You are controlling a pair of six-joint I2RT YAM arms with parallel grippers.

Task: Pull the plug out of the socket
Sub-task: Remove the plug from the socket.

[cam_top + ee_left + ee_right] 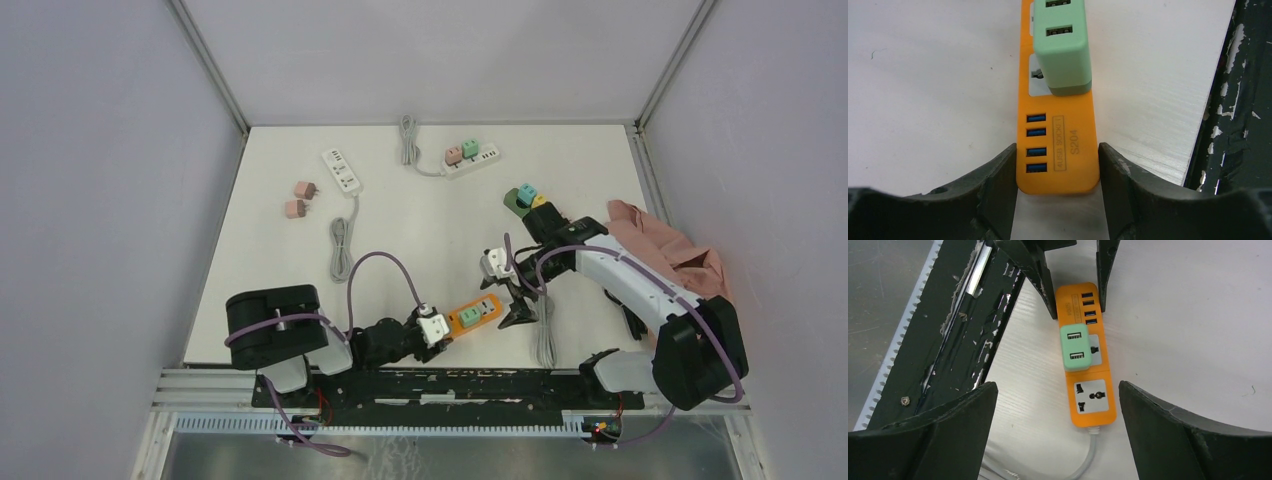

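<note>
My left tool (1057, 155) is clamped on the strip (1082, 167): its two dark fingers (998, 180) lie against the long sides of the orange body at the end with the four blue USB ports, with no gap showing on either side. The strip lies flat on the white worktop (420, 220), near its front edge and just beside the black rail (963, 330), angled away from my left arm toward my right. The plug (1075, 347), a mint-green block with a grey base and two USB ports on its upper face, is seated in the socket next to those blue ports, just beyond my left fingertips. The second socket, nearer the cord (1088, 460), is free, and the pale cord leaves the strip at that far end. My right tool (1057, 387) hangs over the cord end with its jaws wide apart, one finger on each side of the strip and both well clear of it, touching nothing. Farther back on the worktop lie two white strips (342, 170), two loose pink plugs (300, 198), and a pink cloth (670, 245) at the right edge.
</note>
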